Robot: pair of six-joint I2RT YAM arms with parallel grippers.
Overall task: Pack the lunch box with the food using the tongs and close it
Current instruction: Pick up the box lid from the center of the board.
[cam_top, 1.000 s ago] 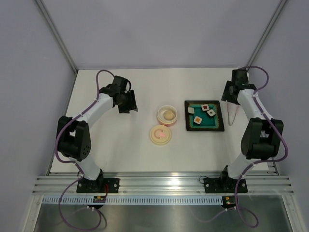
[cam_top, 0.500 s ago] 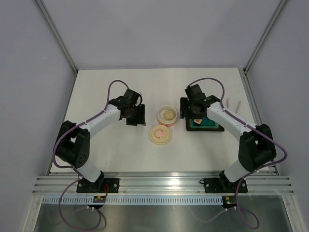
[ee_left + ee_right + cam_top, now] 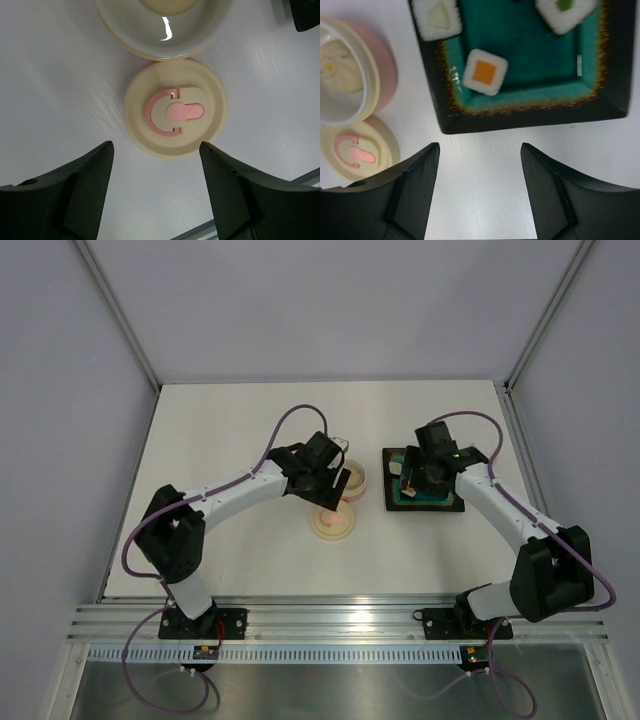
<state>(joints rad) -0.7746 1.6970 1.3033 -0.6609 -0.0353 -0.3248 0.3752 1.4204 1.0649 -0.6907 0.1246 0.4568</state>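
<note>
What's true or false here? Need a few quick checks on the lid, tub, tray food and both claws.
1. The lid is on the tub. False: it lies flat on the table beside the tub.
2. The tub holds a cream lump. True.
3. Four food pieces sit on the tray. True.
4. The left claw grips the lid. False: it is open above the lid and holds nothing.
5. The right claw is open and empty. True.
</note>
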